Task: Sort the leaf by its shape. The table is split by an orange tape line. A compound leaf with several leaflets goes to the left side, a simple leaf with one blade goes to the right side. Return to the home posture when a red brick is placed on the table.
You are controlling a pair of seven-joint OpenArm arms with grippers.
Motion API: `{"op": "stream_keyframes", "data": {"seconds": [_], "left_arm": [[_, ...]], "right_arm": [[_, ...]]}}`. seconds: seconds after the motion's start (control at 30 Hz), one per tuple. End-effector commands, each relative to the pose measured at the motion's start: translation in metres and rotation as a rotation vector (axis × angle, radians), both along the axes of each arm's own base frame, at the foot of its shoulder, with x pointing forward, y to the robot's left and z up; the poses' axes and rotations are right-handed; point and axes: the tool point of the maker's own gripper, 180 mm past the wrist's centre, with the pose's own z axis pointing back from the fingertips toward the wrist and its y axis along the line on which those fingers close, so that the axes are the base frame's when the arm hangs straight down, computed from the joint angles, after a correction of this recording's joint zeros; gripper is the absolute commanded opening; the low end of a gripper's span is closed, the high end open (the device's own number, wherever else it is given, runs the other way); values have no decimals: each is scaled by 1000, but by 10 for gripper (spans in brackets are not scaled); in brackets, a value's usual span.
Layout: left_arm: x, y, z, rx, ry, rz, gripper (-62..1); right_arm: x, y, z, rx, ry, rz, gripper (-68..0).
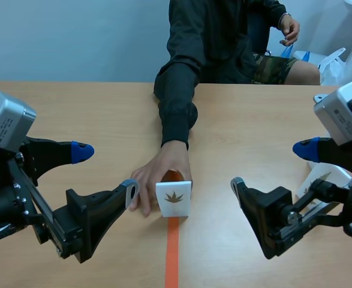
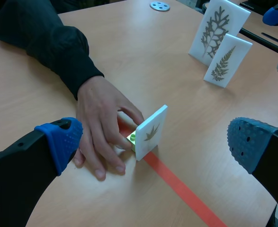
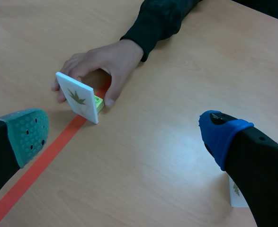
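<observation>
Leaf card (image 1: 174, 198): white, brown leaf print, upright.
Ahead of left fingers (image 2: 62, 140) and right fingers (image 3: 220, 134), both pairs spread.

A leaf card (image 1: 174, 198) stands on the tape line (image 1: 173, 252), a person's hand (image 1: 161, 171) touching it from behind, while well to its right stand a second card (image 2: 227, 60) and, just behind, a third card (image 2: 219, 33).

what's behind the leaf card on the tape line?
A person's hand sits right behind the leaf card, touching a light-green brick at its base. Card and hand cover most of the brick; how it attaches is hidden.
</observation>
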Motion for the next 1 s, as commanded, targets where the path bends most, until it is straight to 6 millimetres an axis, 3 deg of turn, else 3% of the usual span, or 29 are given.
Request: {"op": "stream_keyframes", "data": {"seconds": [0.0,0.23,0.6,0.97], "left_arm": [[-2,0,3,-17,-3,-4,14],[-3,1,-4,-11,15,-3,14],[5,-2,-37,17,57,-23,14],[13,-25,-69,68,3,-130,14]], "right_arm": [[4,-1,6,8,-25,-5,4],[4,-1,6,8,-25,-5,4],[4,-1,6,7,-25,-5,4],[4,-1,6,7,-26,-5,4]]}}
